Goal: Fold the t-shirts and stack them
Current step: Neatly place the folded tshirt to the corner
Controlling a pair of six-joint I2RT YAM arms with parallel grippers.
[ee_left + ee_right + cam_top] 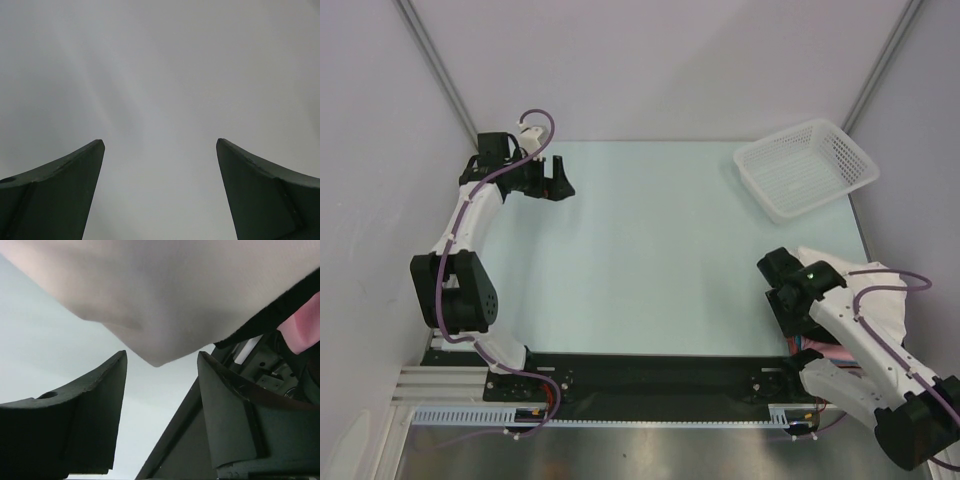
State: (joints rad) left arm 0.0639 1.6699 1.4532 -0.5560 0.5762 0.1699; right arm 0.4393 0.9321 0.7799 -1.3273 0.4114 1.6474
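The white t-shirt (865, 290) lies on a pile at the table's right edge, partly under my right arm. In the right wrist view it (165, 295) fills the top, with one corner hanging just beyond the fingertips. A black t-shirt's edge (280, 310) and a pink t-shirt (302, 330) show beneath it; the pink one also peeks out in the top view (835, 352). My right gripper (788, 305) (162, 357) is open and holds nothing. My left gripper (563, 178) (160, 142) is open and empty above the table's far left.
A white plastic mesh basket (805, 168) stands at the back right, tilted. The pale table (650, 250) spreads between the arms. A black rail (650, 370) runs along the near edge. Grey walls close in both sides.
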